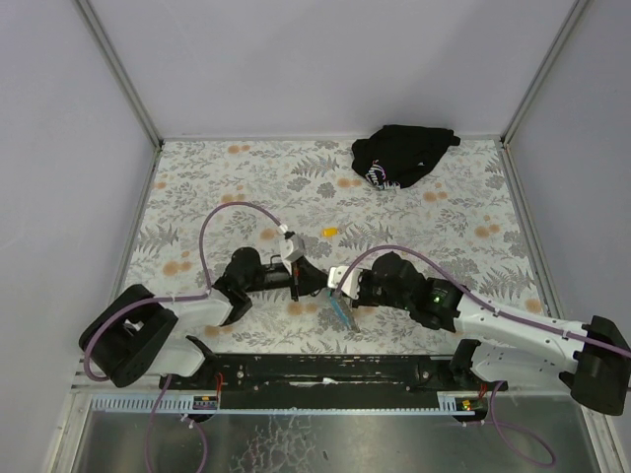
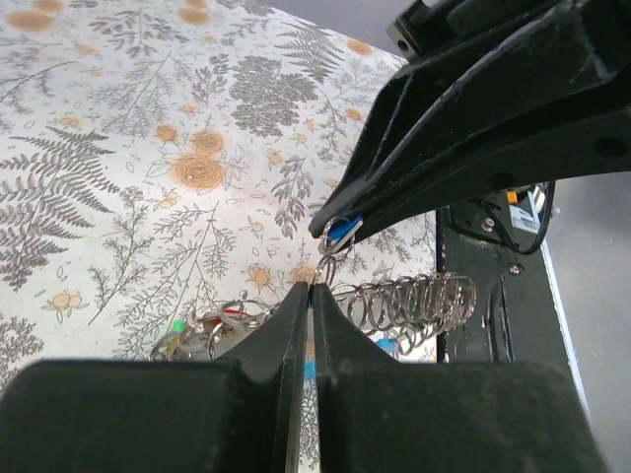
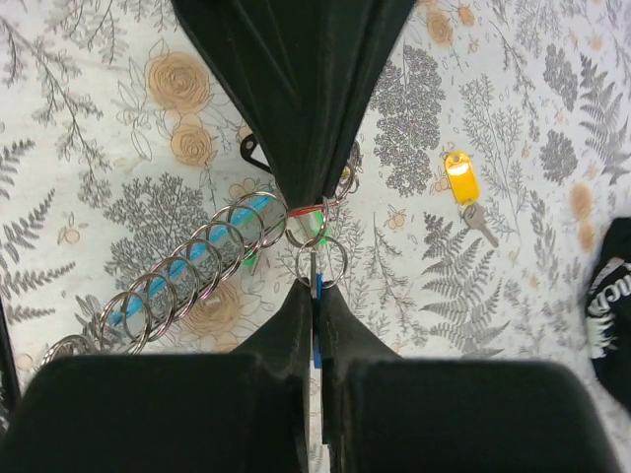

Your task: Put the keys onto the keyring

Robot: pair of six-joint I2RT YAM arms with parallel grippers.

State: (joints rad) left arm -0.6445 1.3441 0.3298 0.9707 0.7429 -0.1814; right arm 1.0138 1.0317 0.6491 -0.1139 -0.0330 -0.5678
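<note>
Both grippers meet tip to tip near the table's front middle. My right gripper (image 3: pixel 315 294) is shut on the keys (image 3: pixel 317 282): a blue tag and a silvery key, with their small ring sticking out of the jaws. My left gripper (image 2: pixel 312 288) is shut, its tips pinching the thin keyring (image 2: pixel 325 264). From the left wrist, the right gripper (image 2: pixel 330 229) comes in from the upper right with the blue tag (image 2: pixel 342 230). A chain of metal rings (image 3: pixel 187 276) and the blue lanyard (image 1: pixel 340 310) trail off. Green (image 2: pixel 178 325) and red (image 2: pixel 233 312) tags lie beside them.
A key with a yellow tag (image 3: pixel 460 177) lies alone on the floral cloth beyond the grippers. The black cloth bundle (image 1: pixel 402 154) sits at the back right. Grey walls close off three sides. The black base rail (image 1: pixel 325 370) runs along the near edge.
</note>
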